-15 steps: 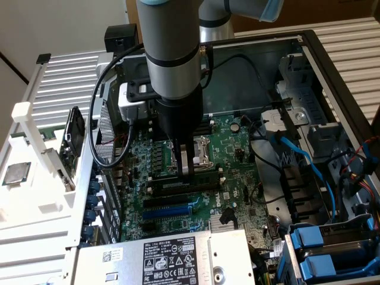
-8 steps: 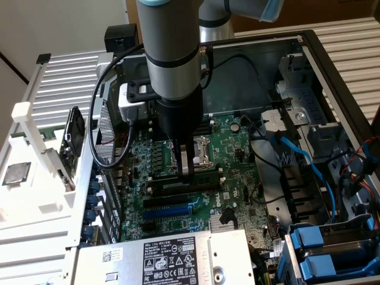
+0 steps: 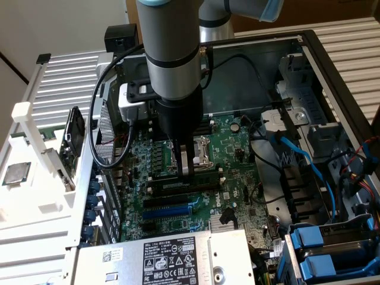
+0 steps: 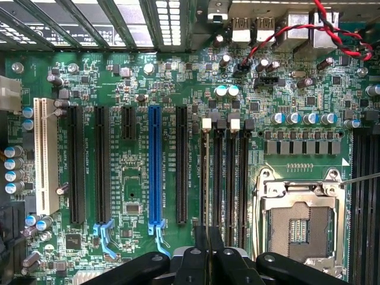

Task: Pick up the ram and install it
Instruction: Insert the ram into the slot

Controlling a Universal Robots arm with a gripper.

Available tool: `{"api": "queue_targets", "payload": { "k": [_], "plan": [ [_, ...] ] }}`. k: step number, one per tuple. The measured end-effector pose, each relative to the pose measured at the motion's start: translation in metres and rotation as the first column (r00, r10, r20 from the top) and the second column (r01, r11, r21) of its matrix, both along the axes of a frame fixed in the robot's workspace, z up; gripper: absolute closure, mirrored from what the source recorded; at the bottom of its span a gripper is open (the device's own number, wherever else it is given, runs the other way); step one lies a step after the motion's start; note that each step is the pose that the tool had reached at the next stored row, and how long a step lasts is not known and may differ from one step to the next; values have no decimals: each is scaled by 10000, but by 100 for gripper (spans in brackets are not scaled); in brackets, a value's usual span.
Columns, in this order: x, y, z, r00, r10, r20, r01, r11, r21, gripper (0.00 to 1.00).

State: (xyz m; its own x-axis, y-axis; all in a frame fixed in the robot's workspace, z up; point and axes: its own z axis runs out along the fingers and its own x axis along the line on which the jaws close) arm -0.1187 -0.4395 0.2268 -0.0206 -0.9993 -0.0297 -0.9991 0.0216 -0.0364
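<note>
Jaws of the gripper are nearly closed, pinching the top edge of the ram. It stands on edge in the memory slot on the far side of the bank from the CPU socket. Seating can't be judged. To do this well: keep the stick upright, in line with the slot, and press evenly.

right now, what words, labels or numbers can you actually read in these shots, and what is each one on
No text reads for certain.
black label on the silver box: white print and symbols, too small to read.
white barcode sticker beside it: blurred.
white print along the blue slot on the motherboard: too small.
ram stick at the end effector: no legible label.
</note>
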Motion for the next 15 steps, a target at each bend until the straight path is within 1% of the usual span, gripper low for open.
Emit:
{"api": "queue_targets", "payload": {
  "k": [2, 3, 5, 6, 15],
  "plan": [
    [-1, 0, 0, 10000, -1, -3, 1, 10000, 2, 86],
    [-1, 0, 0, 10000, -1, 0, 1, 10000, 1, 80],
    [0, 0, -1, 10000, -1, 1, 1, 10000, 2, 80],
    [0, 0, 0, 10000, -1, 0, 1, 10000, 1, 73],
    [0, 0, 12, 10000, -1, -1, 1, 10000, -1, 73]
  ]
}}
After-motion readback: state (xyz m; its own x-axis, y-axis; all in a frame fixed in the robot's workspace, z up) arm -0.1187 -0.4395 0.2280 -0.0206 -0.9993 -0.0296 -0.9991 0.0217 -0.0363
